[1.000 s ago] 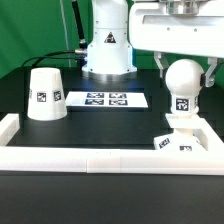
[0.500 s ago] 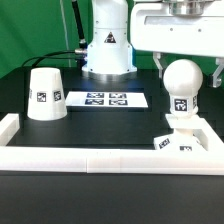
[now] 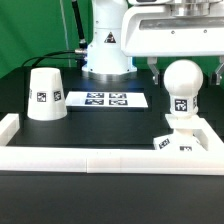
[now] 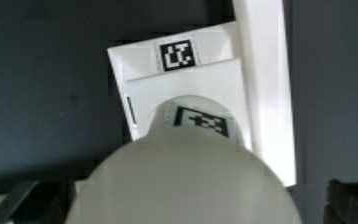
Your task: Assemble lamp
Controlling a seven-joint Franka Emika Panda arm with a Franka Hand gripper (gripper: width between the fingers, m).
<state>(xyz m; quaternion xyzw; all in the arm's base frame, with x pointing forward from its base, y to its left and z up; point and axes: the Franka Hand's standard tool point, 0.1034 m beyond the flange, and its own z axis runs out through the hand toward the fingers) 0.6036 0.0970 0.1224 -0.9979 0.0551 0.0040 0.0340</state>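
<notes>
The round-headed bulb point(image 3: 181, 90) stands upright on the flat square base point(image 3: 190, 143) at the exterior view's right. My gripper point(image 3: 186, 67) is above it, with a finger on each side of the bulb's head and a gap on both sides, so it is open and holds nothing. In the wrist view the bulb point(image 4: 179, 170) fills the space between the dark fingers point(image 4: 23, 204), and the base point(image 4: 185, 75) with its tag lies beyond. The cone shade point(image 3: 45, 94) stands apart at the exterior view's left.
The marker board point(image 3: 106, 99) lies in the middle, in front of the robot pedestal point(image 3: 107, 50). A low white wall point(image 3: 90, 158) runs along the front and up both sides, close to the base.
My gripper has opened wider at the same height. The bulb, base and shade have not moved.
</notes>
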